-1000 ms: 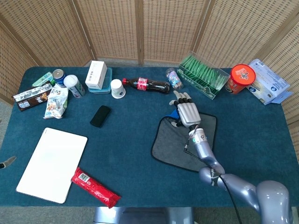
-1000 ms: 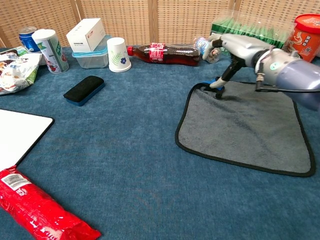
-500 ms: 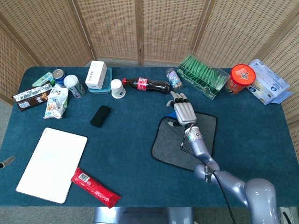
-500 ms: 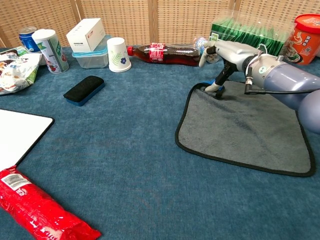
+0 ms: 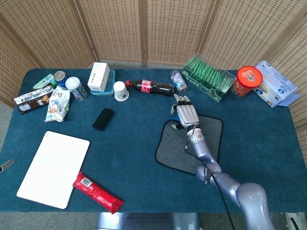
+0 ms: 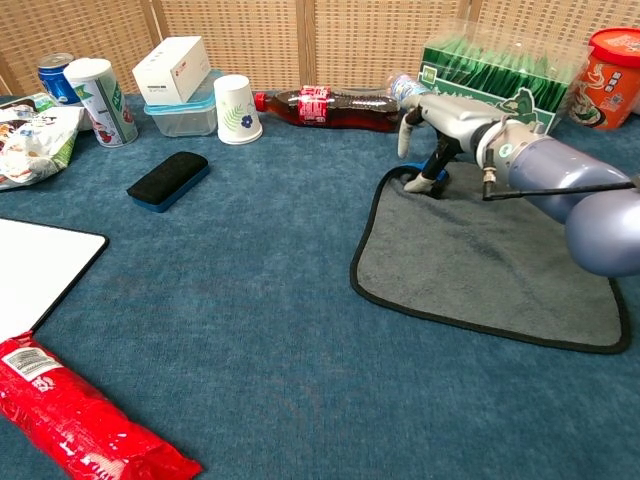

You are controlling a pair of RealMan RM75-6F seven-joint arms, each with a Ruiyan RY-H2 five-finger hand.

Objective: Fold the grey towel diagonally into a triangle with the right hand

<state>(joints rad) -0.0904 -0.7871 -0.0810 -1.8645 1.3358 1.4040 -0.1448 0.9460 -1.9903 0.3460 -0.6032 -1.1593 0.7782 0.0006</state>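
Note:
The grey towel [image 5: 171, 147] [image 6: 480, 260], edged in black, lies flat on the blue table right of centre. My right hand [image 5: 185, 113] [image 6: 445, 120] hangs over its far left corner, palm down with the fingers spread. Only the thumb tip touches that corner, which stays on the table, and nothing is lifted. My right forearm crosses the towel from the near side and hides its middle in the head view. A small grey tip at the left edge of the head view [image 5: 2, 165] may be my left hand; its fingers do not show.
Just beyond the hand lie a cola bottle [image 5: 151, 87] [image 6: 330, 105], a small bottle [image 5: 178, 80] and a green box [image 5: 208, 76] [image 6: 490, 60]. A black eraser [image 5: 103, 119], a white board [image 5: 53, 167] and a red packet [image 5: 96, 191] sit to the left.
My right hand has come down over the towel's far left corner. The towel has not moved. The grey tip at the left edge has barely moved.

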